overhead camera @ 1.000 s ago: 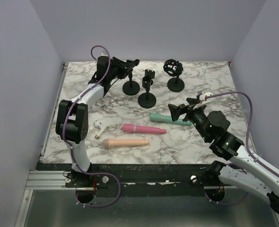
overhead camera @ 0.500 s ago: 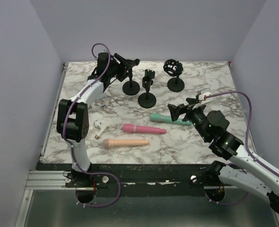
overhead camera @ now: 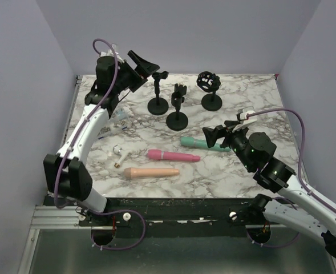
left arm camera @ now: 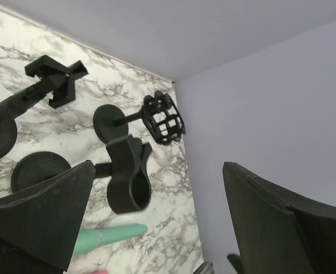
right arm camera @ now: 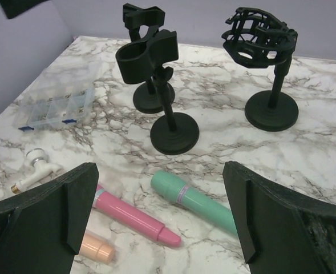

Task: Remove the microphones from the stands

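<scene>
Hovering left gripper (overhead camera: 146,69): jaws spread wide, empty, raised beside the rear-left stand (overhead camera: 158,105), seemingly clear of its clip.
Right gripper (overhead camera: 219,130): jaws wide apart, empty, high over the green microphone (overhead camera: 205,143).
Microphones: green microphone, pink microphone (overhead camera: 173,155) and peach microphone (overhead camera: 152,172) lie flat on the marble table (overhead camera: 253,97), off the stands.

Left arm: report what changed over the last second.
The left gripper opened its jaws and lifted away from the leftmost black clip stand. That stand, the right gripper, the pink microphone, peach microphone and green microphone stayed put.
</scene>
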Motion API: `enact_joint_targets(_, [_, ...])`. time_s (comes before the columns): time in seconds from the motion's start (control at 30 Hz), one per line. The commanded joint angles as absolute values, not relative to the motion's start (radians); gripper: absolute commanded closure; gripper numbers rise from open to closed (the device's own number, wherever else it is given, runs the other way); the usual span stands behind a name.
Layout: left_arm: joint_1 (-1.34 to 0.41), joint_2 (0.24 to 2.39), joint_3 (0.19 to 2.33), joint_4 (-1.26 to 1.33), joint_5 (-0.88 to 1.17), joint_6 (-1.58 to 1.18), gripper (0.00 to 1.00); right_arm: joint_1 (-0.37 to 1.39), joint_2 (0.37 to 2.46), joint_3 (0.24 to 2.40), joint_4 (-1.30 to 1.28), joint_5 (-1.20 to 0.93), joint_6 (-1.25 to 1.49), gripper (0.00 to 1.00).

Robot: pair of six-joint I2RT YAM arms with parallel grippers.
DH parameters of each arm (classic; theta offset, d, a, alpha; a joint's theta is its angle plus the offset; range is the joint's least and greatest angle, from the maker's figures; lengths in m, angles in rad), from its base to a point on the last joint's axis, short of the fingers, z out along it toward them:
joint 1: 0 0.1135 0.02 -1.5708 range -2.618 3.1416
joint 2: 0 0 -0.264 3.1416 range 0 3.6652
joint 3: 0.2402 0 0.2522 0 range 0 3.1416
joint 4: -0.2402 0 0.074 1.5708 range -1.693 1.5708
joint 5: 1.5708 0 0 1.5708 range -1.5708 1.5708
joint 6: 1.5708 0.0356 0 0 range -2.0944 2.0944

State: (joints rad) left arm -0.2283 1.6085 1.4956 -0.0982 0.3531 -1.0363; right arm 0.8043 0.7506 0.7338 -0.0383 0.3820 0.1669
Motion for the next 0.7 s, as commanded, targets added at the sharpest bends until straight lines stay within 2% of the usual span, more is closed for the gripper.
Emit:
enact_joint_targets(0.0, [-0.224, 1.377, 1.346, -0.08, 0.387, -0.851, 0.01, 0.809, 0.711, 0.774, -0.148, 0.438, 0.272, 0.0])
enact_joint_targets(0.33, [-0.228, 0.824, 1.047, -0.192, 0.27, -0.505, 0.01, 0.808, 0.61, 0.792, -0.345, 0.68, 0.45, 0.0])
enact_joint_targets(0.67, [-0.229, 0.249, 0.761, -0.223, 0.125, -0.42, 0.01, 0.808, 0.518, 0.863, -0.462, 0.689, 0.449, 0.0])
